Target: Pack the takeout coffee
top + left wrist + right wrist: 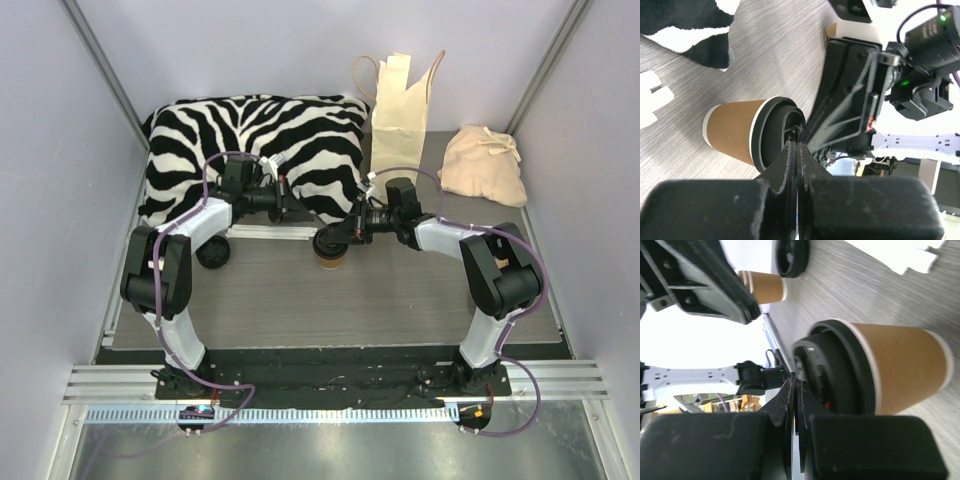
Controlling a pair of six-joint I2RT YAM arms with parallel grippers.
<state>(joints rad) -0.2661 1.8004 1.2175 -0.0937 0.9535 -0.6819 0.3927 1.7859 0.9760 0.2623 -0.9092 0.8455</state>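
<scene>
The takeout coffee (331, 263) is a brown kraft cup standing on the table with a black lid (329, 243) on top. It shows in the left wrist view (735, 134) and the right wrist view (900, 365). My right gripper (338, 236) is shut, its tips (795, 386) against the top of the lid (835, 371). My left gripper (303, 208) is shut, its tips (797, 146) at the lid's rim (771, 135) from the other side. Each gripper shows in the other's wrist view, the right in the left wrist view (855, 95) and the left in the right wrist view (700, 280).
A second brown cup with a white rim (765, 286) stands behind, next to a loose black lid (792, 257), which also shows at the left (213, 252). A zebra cushion (255, 150), an upright paper bag (398, 115) and a cloth pouch (485, 165) line the back.
</scene>
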